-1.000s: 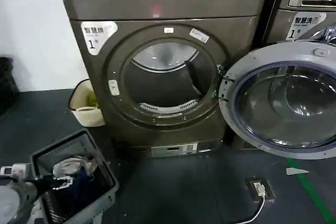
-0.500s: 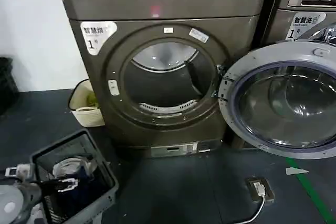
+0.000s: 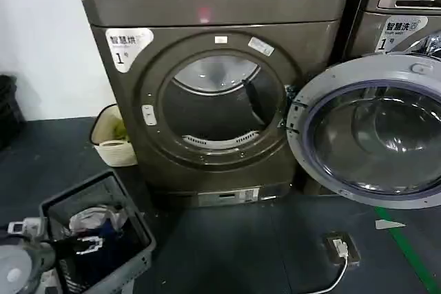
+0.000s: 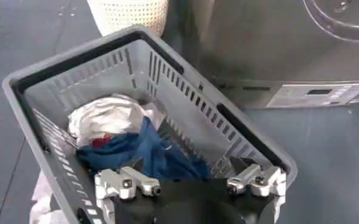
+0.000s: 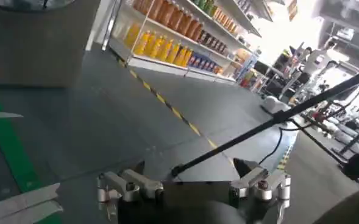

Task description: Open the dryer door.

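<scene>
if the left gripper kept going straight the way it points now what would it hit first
Probably the clothes in the grey laundry basket: the open left gripper hangs over the basket's near end, aimed at the blue garment just ahead. Depth is unclear, so it might pass above it and reach the basket's far wall.

Dryer door [image 3: 372,132] cut off by right edge; grey basket [image 3: 103,239] cropped at bottom edge.

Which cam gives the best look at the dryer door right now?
Head view: the dryer door hangs swung wide open to the drum's right, grey inner face and glass mostly visible. The left wrist view catches a curved bit of glass at a corner, unclear whether it is the door; the right wrist view faces floor and shelves.
</scene>
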`<action>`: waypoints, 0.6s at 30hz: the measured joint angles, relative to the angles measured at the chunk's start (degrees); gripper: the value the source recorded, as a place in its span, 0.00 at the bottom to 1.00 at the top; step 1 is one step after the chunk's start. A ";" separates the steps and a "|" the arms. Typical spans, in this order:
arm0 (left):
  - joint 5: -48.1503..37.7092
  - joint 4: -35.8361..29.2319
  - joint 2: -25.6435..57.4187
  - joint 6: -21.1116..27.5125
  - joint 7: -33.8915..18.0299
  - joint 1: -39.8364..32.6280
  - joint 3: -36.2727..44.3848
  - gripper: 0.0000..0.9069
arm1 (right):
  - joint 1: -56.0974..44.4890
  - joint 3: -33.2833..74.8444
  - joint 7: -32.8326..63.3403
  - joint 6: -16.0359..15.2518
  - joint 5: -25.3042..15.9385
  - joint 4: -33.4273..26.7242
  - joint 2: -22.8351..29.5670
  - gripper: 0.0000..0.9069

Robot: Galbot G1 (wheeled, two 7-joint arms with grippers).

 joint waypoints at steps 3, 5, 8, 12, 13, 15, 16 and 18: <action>0.04 0.03 -0.04 0.00 0.00 -0.01 -0.04 1.00 | 0.03 -0.01 0.00 0.09 0.00 -0.01 0.01 1.00; 0.04 0.03 -0.09 0.00 0.00 0.09 -0.09 1.00 | 0.06 -0.02 0.08 0.27 -0.04 -0.13 0.05 1.00; 0.07 0.03 -0.10 0.00 -0.02 0.26 -0.22 1.00 | 0.14 0.06 0.69 0.10 -0.80 -0.22 0.09 1.00; 0.08 0.06 -0.10 0.00 -0.03 0.28 -0.27 1.00 | 0.21 0.30 1.18 -0.57 -1.12 -0.45 0.09 1.00; 0.08 0.08 -0.12 0.00 -0.04 0.27 -0.27 1.00 | 0.21 0.31 1.33 -0.75 -1.17 -0.46 0.10 1.00; 0.09 0.11 -0.23 0.00 -0.04 0.27 -0.28 1.00 | 0.23 0.34 1.86 -1.04 -1.31 -0.52 0.15 1.00; 0.10 0.11 -0.27 0.00 -0.04 0.27 -0.28 1.00 | 0.30 0.37 2.33 -1.24 -1.39 -0.59 0.19 1.00; 0.23 0.16 -0.29 0.00 -0.04 0.35 -0.30 1.00 | 0.44 0.54 4.09 -1.84 -1.40 -0.85 0.21 1.00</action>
